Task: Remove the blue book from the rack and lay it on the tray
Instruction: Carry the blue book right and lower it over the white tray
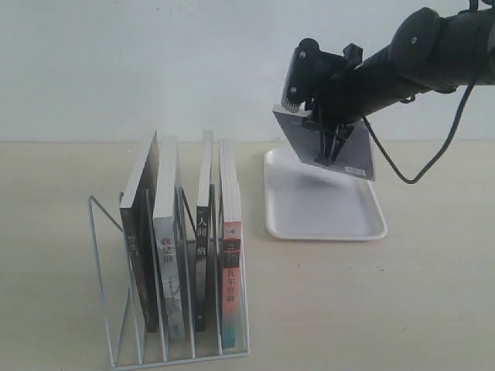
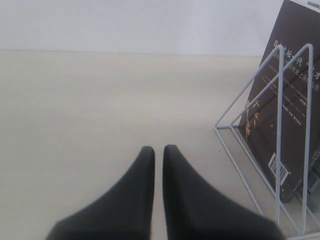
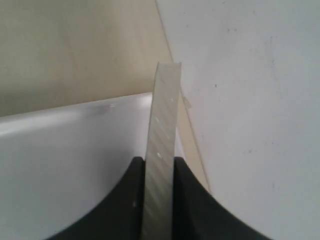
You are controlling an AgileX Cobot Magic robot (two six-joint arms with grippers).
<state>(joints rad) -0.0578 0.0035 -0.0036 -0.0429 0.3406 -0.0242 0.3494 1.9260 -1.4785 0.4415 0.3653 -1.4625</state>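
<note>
The blue book [image 1: 300,133] hangs tilted in the air above the far part of the white tray [image 1: 325,212], its greyish back with a barcode facing the camera. My right gripper [image 1: 329,153] is shut on it from above. In the right wrist view the book's page edge [image 3: 162,125] runs between the two black fingers [image 3: 127,200] of the right gripper [image 3: 159,164], with the tray [image 3: 65,150] below. The white wire rack [image 1: 104,232] stands at the front left. My left gripper [image 2: 158,150] is shut on nothing, low over the bare table beside the rack [image 2: 280,115]; the exterior view does not show it.
The rack still holds several upright books: a dark brown-black one [image 1: 139,216], a pale one [image 1: 168,255], a black-spined one [image 1: 203,232] and a pink-red-spined one [image 1: 230,270]. The dark book [image 2: 290,75] shows in the left wrist view. A pale wall closes the back.
</note>
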